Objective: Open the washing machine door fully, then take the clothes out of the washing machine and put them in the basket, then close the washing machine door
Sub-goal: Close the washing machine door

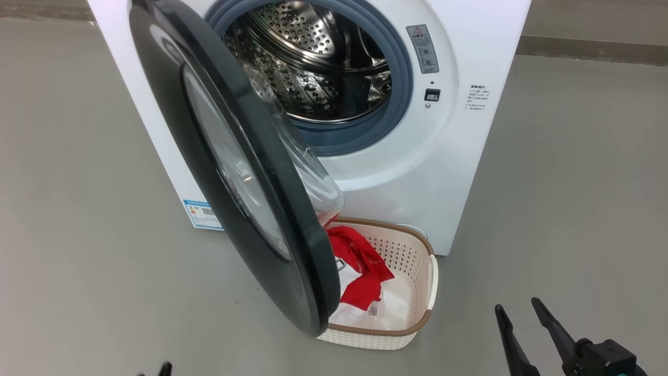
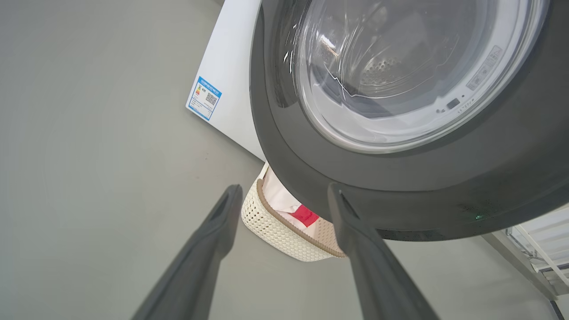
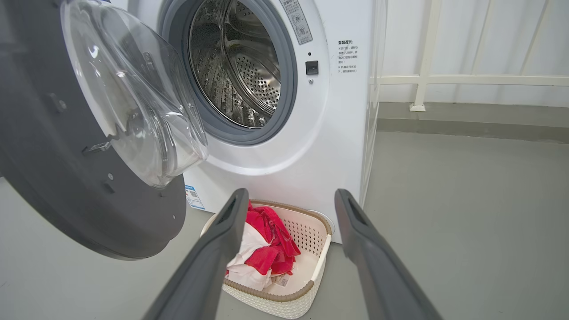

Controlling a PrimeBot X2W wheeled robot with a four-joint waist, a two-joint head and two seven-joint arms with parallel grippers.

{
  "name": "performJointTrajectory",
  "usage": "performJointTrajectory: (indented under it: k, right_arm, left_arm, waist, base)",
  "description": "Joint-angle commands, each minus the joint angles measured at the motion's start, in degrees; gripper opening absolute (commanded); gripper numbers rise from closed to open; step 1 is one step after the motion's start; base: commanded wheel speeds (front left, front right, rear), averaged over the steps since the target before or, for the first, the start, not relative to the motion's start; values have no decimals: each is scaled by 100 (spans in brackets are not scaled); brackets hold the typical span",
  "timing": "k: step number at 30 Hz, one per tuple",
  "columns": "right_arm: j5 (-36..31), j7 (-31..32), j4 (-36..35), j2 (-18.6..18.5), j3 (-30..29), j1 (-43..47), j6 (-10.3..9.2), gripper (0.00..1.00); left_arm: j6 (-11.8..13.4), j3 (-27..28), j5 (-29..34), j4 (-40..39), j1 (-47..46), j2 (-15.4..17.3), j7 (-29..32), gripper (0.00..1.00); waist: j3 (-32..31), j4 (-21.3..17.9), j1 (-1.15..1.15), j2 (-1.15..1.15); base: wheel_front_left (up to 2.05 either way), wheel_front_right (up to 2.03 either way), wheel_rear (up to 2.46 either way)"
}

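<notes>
1. Looking down from the head camera, I see the washing machine door [image 1: 235, 167] swung out from the washing machine [image 1: 433, 172], hinged on my left and standing nearly edge-on to me.
2. Through the opening I see the grey rubber ring [image 1: 402, 104] and the perforated steel drum [image 1: 313, 62].
3. The basket [image 1: 417, 250] sits on the grey floor [image 1: 78, 209] just in front of the machine. In the head view its left side is hidden behind the door's lower edge.
4. The clothes [image 1: 360, 271] lie inside the basket, red fabric bunched on top of white, toward its left end.
5. My left gripper [image 2: 283, 188] has its jaws spread wide and holds nothing. It points at the door's outer face and lower black rim, and I can't tell whether one finger touches that rim.
6. My right gripper [image 1: 516, 304] is also spread wide and empty, low on the right and well apart from the basket. Its wrist camera frames the basket between the two fingers.
</notes>
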Motion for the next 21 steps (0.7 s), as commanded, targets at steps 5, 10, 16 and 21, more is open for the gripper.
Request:
performJointTrajectory:
  k: [5, 10, 16, 21]
  right_arm:
    - [57, -37, -134, -113, 107, -135, 37, 100]
    - [64, -37, -137, -122, 107, -134, 37, 100]
    - [64, -37, -146, -121, 110, -136, 37, 100]
    - [64, -37, -143, -119, 100, -142, 37, 100]
  left_arm:
    - [-38, 1120, 1784, -366, -41, -450, -70, 100]
    - [-38, 1624, 2915, -715, 99, -826, -70, 100]
    - [-38, 2112, 4227, -1263, 271, -1250, -70, 100]
    - [-38, 2176, 4498, -1296, 358, -1474, -71, 100]
  waist:
    - [-14, -9, 0, 0]
    - [-22, -9, 0, 0]
    - [-24, -11, 0, 0]
    - [-20, -4, 0, 0]
  base:
    - [0, 0, 0]
    - [0, 0, 0]
    - [0, 0, 0]
    - [0, 0, 0]
